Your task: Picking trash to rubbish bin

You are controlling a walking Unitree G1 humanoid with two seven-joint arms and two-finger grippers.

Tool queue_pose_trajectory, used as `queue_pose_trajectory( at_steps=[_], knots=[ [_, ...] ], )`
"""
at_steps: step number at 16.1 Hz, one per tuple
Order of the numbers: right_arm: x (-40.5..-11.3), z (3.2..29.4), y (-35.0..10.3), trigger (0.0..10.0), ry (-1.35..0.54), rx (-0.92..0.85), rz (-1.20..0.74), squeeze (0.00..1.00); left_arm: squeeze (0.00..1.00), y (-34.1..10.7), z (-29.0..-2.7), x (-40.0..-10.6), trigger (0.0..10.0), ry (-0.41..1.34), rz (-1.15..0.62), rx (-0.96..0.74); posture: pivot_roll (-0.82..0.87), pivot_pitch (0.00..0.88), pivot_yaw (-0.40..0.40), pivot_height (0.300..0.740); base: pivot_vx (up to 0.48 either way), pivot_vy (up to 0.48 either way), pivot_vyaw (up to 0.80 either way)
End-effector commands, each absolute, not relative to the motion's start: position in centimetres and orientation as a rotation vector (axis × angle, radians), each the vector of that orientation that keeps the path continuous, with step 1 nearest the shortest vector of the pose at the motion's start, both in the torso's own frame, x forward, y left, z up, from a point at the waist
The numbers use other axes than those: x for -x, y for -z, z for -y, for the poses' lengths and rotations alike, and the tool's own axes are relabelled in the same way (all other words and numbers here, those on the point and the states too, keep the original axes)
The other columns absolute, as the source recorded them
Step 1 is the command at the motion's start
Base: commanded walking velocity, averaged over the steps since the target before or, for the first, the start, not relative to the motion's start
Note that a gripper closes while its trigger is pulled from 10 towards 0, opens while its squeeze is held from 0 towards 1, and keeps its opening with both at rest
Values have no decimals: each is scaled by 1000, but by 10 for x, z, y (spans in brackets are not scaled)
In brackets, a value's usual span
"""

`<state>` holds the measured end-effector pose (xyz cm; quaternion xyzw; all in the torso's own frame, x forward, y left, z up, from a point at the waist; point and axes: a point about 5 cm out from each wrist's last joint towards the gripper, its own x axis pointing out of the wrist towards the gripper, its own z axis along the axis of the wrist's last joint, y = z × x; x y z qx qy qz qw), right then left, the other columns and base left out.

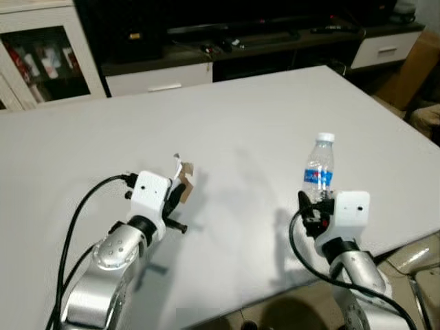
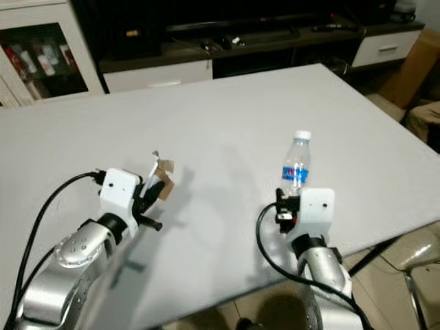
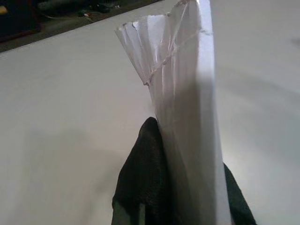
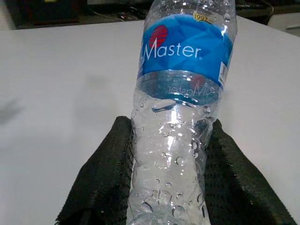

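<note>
At lower right, my right gripper (image 1: 311,206) is pinching a plastic bottle (image 1: 319,170), standing upright, cap up, over the white bench (image 1: 261,117). At lower left, my left gripper (image 1: 177,194) is clamping a crumpled paper scrap (image 1: 184,173), its long axis pointing up.

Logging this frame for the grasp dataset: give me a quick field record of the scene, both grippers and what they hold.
surface: white table
left gripper: shut on the crumpled paper carton, held above the table
right gripper: shut on the plastic water bottle, low on its body, upright
bottle label: blue, reads "Master"; white cap on
background: dark TV console, glass-door cabinet
rubbish bin: not seen
</note>
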<state>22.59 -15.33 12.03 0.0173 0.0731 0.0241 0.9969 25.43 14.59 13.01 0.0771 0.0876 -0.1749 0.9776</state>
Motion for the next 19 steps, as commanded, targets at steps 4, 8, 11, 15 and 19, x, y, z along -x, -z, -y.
queue_pose_trajectory(
  at_steps=[4, 8, 11, 15, 19],
  knots=[
    [-223, 156, -119, 10000, -45, -32, -169, 0, 0, -130, -145, -254, 10000, 344, -171, -152, -91, 0, -30, 740, -270, 0, 0],
    [-220, 157, -118, 10000, -57, -21, -192, 0, 0, -128, -144, -251, 10000, 339, -174, -143, -100, 0, -53, 740, -267, 0, 0],
    [-219, 159, -117, 10000, -55, -16, -203, 0, 0, -126, -141, -251, 10000, 338, -176, -135, -103, 0, -57, 740, -270, 0, 0],
    [-217, 159, -114, 10000, -52, -16, -220, 0, 0, -124, -141, -250, 10000, 343, -183, -137, -105, 0, -52, 740, -196, 0, 0],
    [-209, 164, -98, 10000, -42, 1, -315, 0, 0, -116, -143, -247, 10000, 342, -241, -132, -107, 0, -50, 740, 0, 0, 0]
  ],
)
